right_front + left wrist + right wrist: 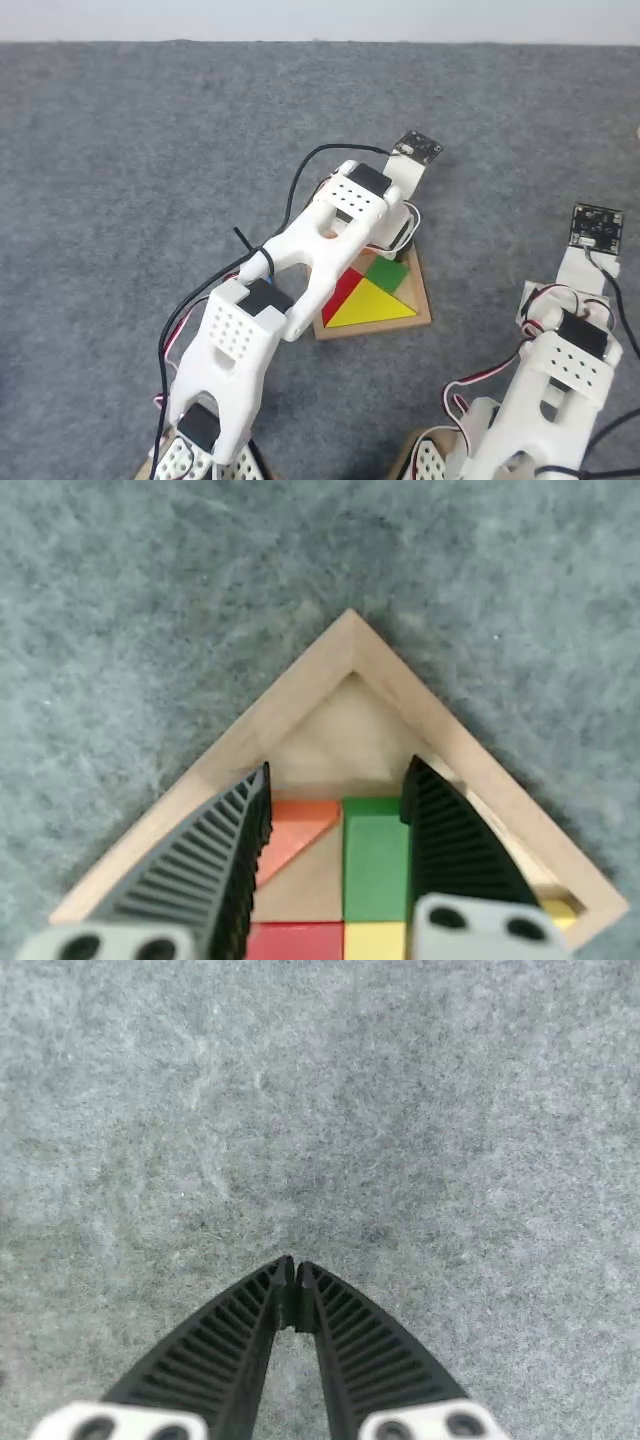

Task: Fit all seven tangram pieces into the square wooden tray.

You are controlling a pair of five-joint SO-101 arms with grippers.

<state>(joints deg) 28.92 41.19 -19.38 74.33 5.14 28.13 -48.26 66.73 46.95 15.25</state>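
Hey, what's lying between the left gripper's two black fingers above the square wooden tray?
In the left wrist view, the open left gripper frames an orange parallelogram piece, a green piece and bare floor of the square wooden tray.

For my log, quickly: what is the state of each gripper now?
Left gripper: open, holding nothing, over the tray.
Right gripper: closed, holding nothing.

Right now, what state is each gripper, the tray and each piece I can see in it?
left gripper: open, empty, above the tray.
right gripper: shut, empty, over carpet.
wooden tray: partly filled, one corner bare.
orange piece: flat in tray.
green piece: flat in tray.
red piece: flat in tray.
yellow piece: flat in tray.
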